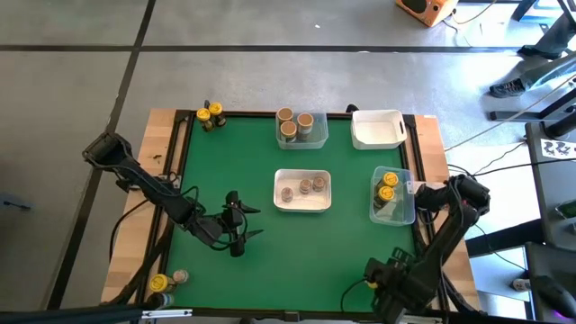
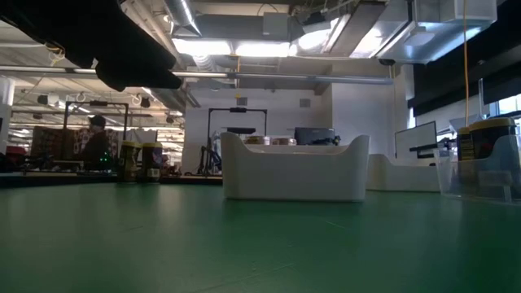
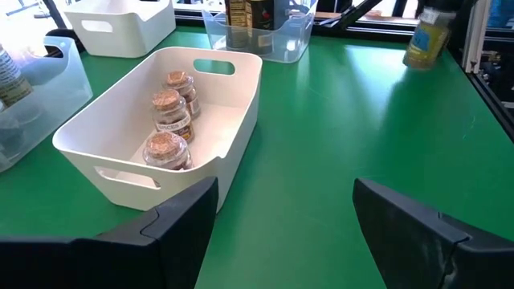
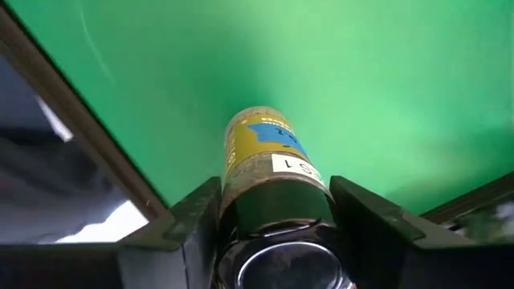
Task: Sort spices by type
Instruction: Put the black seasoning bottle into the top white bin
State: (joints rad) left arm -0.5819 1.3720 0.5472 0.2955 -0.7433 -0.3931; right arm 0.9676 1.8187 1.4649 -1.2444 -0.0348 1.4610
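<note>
On the green worktop (image 1: 243, 144): four trays, each apparently serving as one type's bin, so like jars sit together.
Middle white rectangular plastic tray (image 1: 302, 191): three small glass jars with tan cork-like lids (image 3: 167, 120) in a row; the left wrist view looks straight at them.
Far clear plastic tray (image 1: 301, 129): three brown-lidded jars (image 1: 292, 123), grouped as another type.
Right clear plastic tray (image 1: 392, 196): two yellow-lidded jars (image 1: 388, 185), possibly more hidden behind them.
Far-right white plastic tray (image 1: 377, 130): no jars visible inside, likely kept for a type not yet sorted.
Unsorted, far-left corner: two yellow-lidded jars (image 1: 210, 115) on the worktop edge.
Unsorted, near-left corner: one yellow-lidded jar (image 1: 158, 283) and one pale-lidded jar (image 1: 179, 276).
Left hand (image 1: 236, 223): fingers spread wide, holding nothing, over bare worktop left of the middle tray.
Right hand (image 1: 385, 277): at the near-right edge, fingers closed on a yellow jar with a blue label (image 4: 269, 152), probably bound for the yellow-lidded group.
</note>
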